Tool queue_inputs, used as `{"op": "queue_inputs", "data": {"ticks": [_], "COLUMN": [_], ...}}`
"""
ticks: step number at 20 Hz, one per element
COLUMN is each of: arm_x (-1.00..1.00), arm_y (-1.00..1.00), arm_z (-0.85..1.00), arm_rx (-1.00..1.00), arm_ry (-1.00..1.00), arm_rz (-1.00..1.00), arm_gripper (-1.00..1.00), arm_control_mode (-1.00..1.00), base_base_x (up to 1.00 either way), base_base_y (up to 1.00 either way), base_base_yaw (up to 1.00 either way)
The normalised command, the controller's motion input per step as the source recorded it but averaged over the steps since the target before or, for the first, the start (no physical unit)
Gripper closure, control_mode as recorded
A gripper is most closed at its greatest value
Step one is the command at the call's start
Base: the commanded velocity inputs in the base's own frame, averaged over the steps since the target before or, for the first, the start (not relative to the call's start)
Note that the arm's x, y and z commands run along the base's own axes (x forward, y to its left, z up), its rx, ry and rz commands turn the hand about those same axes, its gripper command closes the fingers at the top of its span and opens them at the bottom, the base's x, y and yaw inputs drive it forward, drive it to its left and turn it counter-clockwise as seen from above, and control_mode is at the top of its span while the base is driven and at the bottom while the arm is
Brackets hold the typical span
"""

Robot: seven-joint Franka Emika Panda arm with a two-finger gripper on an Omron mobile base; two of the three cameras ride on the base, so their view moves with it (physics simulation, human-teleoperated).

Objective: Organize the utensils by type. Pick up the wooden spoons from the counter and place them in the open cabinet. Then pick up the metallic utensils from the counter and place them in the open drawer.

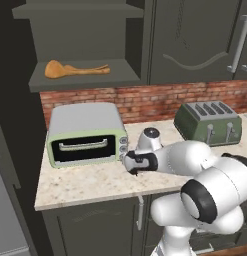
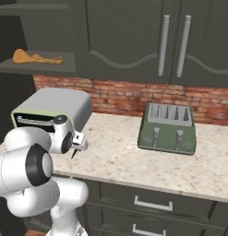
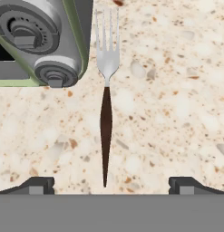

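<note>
Gripper spread wide above slim silver-tined, dark-handled fork, speckled counter.

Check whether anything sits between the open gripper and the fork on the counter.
Nothing visible does. In the hand view the fork lies on bare counter straight ahead of the open gripper, handle toward it. The toaster oven sits close beside the tines, off to one side, not across the approach.
</note>
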Motion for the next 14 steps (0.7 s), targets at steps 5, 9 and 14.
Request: {"op": "queue_inputs", "data": {"ticks": [5,9,14], "arm_x": [0.15,0.05,0.11], "arm_y": [0.05,0.06,0.01], "arm_z": [-0.27,-0.33,-0.19], "arm_rx": [0.0,0.0,0.0], "arm_ry": [0.0,0.0,0.0], "arm_rz": [0.0,0.0,0.0], "arm_gripper": [-1.0,-1.0,-1.0], "arm_control_mode": [-1.0,-1.0,-1.0], "base_base_x": [0.0,0.0,0.0], "base_base_y": [0.0,0.0,0.0], "base_base_yaw": [0.0,0.0,0.0]}}
